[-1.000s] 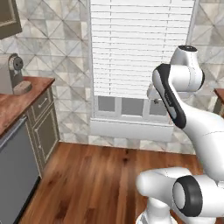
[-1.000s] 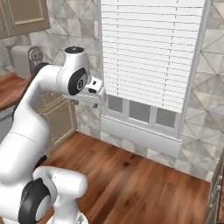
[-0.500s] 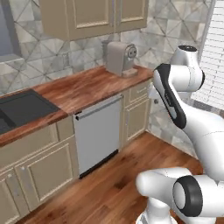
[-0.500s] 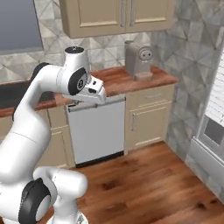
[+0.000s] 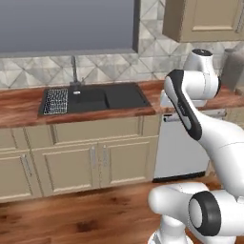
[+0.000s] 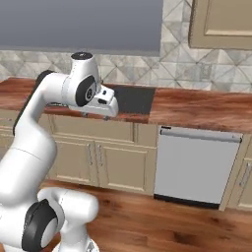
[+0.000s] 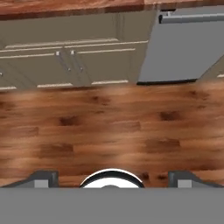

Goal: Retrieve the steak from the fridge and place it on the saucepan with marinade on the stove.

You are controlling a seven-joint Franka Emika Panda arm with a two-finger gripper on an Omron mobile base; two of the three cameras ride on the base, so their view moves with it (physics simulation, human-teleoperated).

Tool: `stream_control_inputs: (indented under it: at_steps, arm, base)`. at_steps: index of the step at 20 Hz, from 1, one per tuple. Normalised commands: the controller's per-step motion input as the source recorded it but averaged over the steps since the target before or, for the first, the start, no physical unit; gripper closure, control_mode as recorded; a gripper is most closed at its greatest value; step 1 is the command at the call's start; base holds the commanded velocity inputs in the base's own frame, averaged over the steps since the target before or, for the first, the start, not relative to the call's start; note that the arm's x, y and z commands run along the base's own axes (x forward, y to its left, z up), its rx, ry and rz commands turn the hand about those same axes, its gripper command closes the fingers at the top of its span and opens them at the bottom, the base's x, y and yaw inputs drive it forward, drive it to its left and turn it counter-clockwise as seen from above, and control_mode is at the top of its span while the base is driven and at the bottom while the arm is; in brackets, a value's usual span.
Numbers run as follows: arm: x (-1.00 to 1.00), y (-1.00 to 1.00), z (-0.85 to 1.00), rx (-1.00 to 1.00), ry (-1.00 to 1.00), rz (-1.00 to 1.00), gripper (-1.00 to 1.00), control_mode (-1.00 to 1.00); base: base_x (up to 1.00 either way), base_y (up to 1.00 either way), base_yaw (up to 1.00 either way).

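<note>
Beside the black sink (image 5: 90,100) and dishwasher (image 6: 196,165), my gripper (image 7: 111,178) hung released, holding nothing. I judged steady driving best (fridge unseen), arm tucked.

Even, soft rendered light, faint shadows, perhaps slightly blurred throughout.

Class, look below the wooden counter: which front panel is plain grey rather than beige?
The dishwasher right of the sink: one flat grey panel with a bar handle on top, unlike the beige cabinet doors.
</note>
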Motion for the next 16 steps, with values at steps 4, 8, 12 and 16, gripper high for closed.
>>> stream_control_inputs:
  at_steps: [4, 8, 12, 16]
  arm:
    - [0.00, 0.00, 0.00, 0.00, 0.00, 0.00, -1.00, 1.00]
    - [0.00, 0.00, 0.00, 0.00, 0.00, 0.00, -1.00, 1.00]
    - [0.00, 0.00, 0.00, 0.00, 0.00, 0.00, -1.00, 1.00]
    - [0.00, 0.00, 0.00, 0.00, 0.00, 0.00, -1.00, 1.00]
  base:
    - [0.15, 0.00, 0.92]
    - [0.14, 0.00, 0.94]
    - [0.19, 0.00, 0.93]
    - [0.30, 0.00, 0.91]
